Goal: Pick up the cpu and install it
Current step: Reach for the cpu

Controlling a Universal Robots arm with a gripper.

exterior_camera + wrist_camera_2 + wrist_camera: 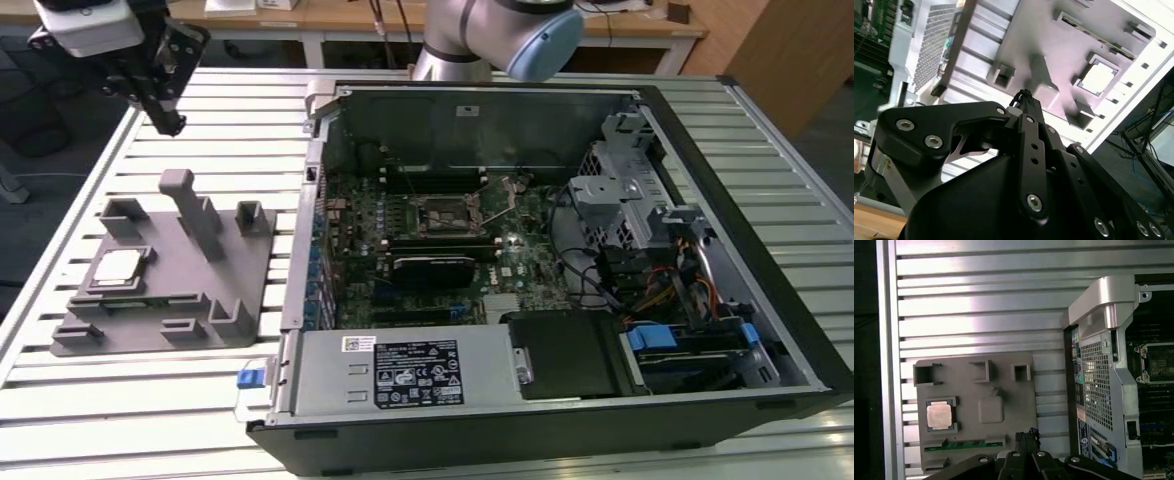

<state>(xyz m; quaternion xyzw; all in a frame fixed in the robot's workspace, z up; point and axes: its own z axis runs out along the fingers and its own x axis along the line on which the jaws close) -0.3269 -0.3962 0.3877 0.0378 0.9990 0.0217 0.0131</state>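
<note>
The cpu point(118, 266) is a small silver square lying flat in a recess of the grey holder block point(187, 285), at the exterior view's left. It also shows in both wrist views: the cpu point(938, 415) and the cpu point(1099, 79). My gripper point(170, 122) hangs high above the slatted table, near the block's right edge and well clear of the chip. Its black fingers point(1025, 100) come together at the tips with nothing between them. The gripper point(1027, 436) sits over the block's edge, to one side of the chip. The metal-framed socket point(447, 212) lies on the motherboard inside the case.
An open computer case point(747, 230) stands on the slatted metal table point(227, 110), right of the block. Upright posts point(198, 210) rise from the block. A power supply point(400, 372) and drive cage point(627, 190) crowd the case. The arm's elbow point(514, 35) is behind the case.
</note>
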